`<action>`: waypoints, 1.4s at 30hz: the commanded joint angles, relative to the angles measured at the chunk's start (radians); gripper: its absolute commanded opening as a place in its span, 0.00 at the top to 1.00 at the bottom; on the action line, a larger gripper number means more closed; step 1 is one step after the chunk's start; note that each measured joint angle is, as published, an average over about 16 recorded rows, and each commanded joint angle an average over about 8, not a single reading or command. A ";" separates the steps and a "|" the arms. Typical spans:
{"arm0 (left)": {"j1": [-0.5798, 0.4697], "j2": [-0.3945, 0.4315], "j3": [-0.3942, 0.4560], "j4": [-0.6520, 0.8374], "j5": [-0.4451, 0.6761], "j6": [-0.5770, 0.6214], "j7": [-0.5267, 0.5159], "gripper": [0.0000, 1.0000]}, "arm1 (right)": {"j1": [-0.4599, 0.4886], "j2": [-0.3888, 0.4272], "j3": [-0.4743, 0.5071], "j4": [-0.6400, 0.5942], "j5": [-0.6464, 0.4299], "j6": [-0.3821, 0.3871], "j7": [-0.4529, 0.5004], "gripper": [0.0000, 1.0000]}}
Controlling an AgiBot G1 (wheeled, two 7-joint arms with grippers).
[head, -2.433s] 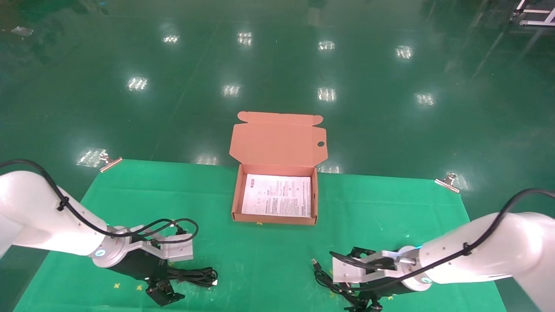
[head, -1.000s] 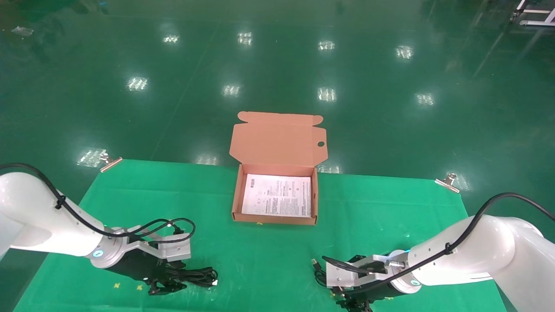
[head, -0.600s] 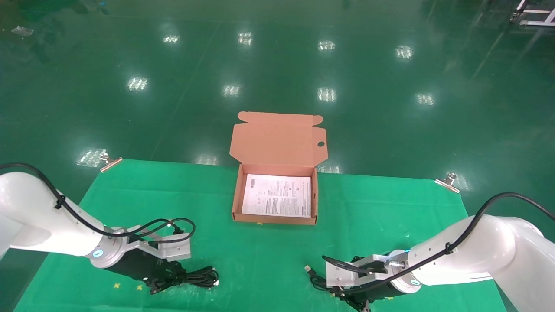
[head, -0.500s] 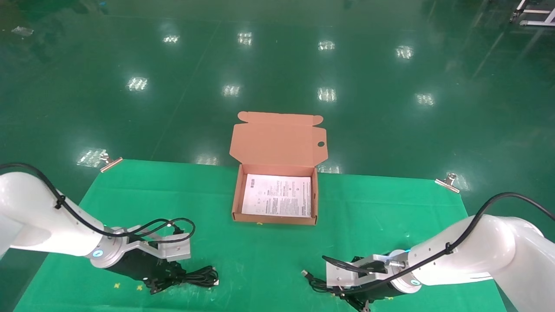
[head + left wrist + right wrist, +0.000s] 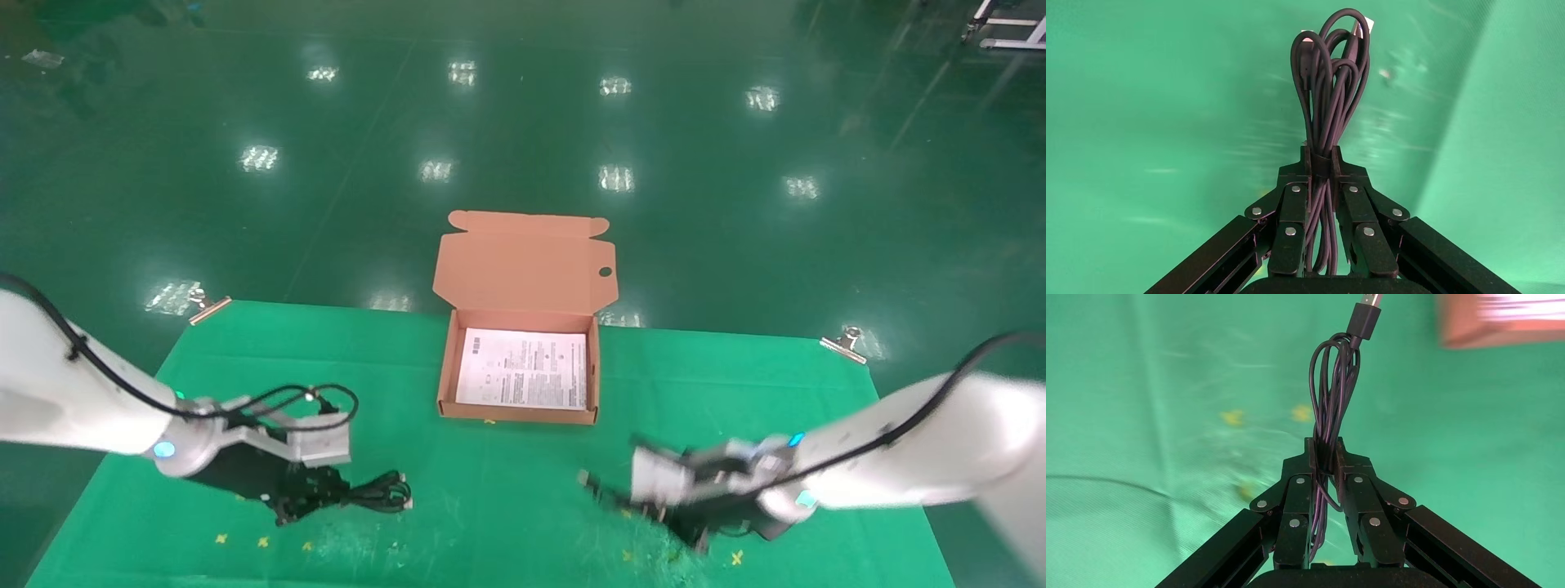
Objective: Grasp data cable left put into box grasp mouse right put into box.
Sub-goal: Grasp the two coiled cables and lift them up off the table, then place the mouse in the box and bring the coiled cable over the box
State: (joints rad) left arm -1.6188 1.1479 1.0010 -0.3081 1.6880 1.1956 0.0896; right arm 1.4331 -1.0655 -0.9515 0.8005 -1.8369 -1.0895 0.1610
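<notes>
A green-clothed bench (image 5: 507, 498) stands on a glossy green floor (image 5: 523, 122) mirroring ceiling lights. The left gripper (image 5: 1320, 160) pinches the data cable (image 5: 1329, 79) bundle; the right gripper (image 5: 1324, 454) pinches the mouse's cord (image 5: 1333, 386), its body hidden. The open box (image 5: 445, 371) sits between, farther back.

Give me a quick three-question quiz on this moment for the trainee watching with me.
1. True or false: the left gripper is shut on the data cable.
2. What lies at the bottom of the box? A) a mouse B) a printed sheet C) nothing
3. What do the right gripper's fingers pinch in the right wrist view?

Key: 1. True. 2. B. 3. A bundle of thin black cord with a plug at its tip; no mouse body shows.
</notes>
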 commanded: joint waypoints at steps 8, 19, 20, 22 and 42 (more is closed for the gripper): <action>-0.083 -0.084 -0.014 -0.175 -0.002 0.036 -0.002 1.00 | 0.096 0.130 0.064 0.170 0.004 -0.002 0.121 1.00; -0.169 -0.156 -0.048 -0.465 0.030 -0.046 -0.125 1.00 | 0.233 0.143 0.129 0.324 -0.045 0.076 0.219 1.00; -0.176 -0.156 -0.052 -0.481 0.036 -0.060 -0.134 1.00 | 0.246 0.131 0.133 0.324 -0.045 0.086 0.216 1.00; -0.192 -0.152 -0.058 -0.505 0.046 -0.088 -0.150 1.00 | 0.273 0.102 0.141 0.314 -0.042 0.105 0.204 1.00; -0.311 -0.086 -0.081 -0.484 0.133 -0.234 -0.191 1.00 | 0.414 -0.105 0.181 0.059 0.043 0.212 -0.019 1.00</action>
State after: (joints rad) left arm -1.9248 1.0587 0.9253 -0.7906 1.8280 0.9649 -0.1042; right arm 1.8376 -1.1727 -0.7737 0.8586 -1.7970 -0.8768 0.1465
